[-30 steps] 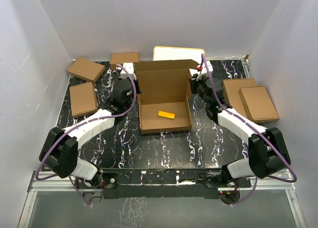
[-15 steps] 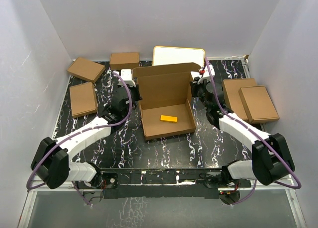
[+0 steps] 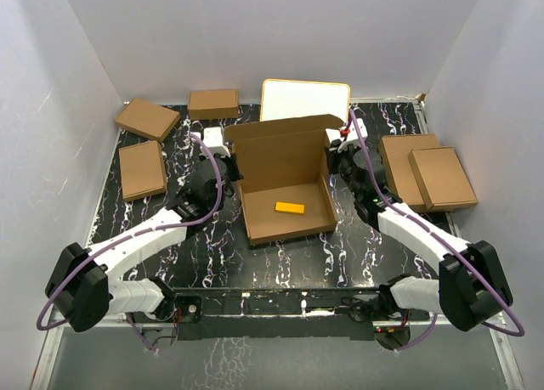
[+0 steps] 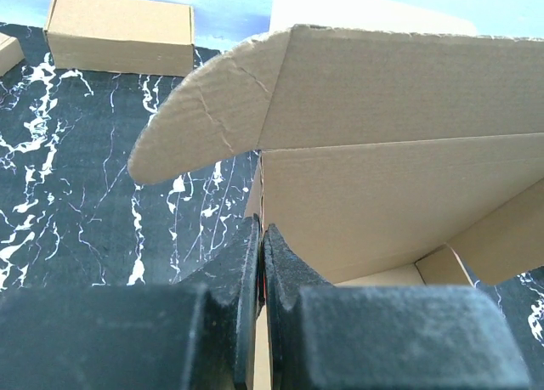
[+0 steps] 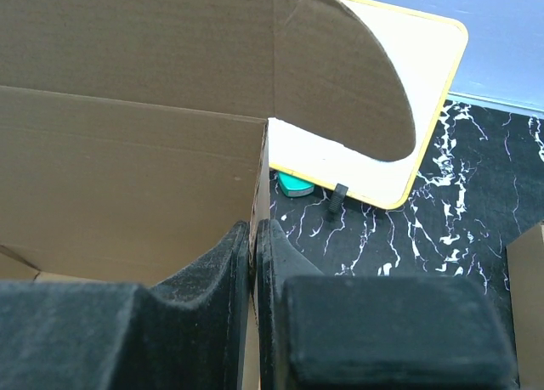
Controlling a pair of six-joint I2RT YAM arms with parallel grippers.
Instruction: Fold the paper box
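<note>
Top view, paper box: set at the middle of the frame on the black marbled table, with its lid raised at the back and a yellow piece lying inside.
Top view, claws: the left claw is placed at the box's left wall, the right claw at its right wall.
Left wrist view, left claw: pressed together on the thin wall edge at lower centre; a small closed box is seen upper left.
Right wrist view, right claw: clamped on the wall edge at lower centre; a white board is seen upper right.
</note>
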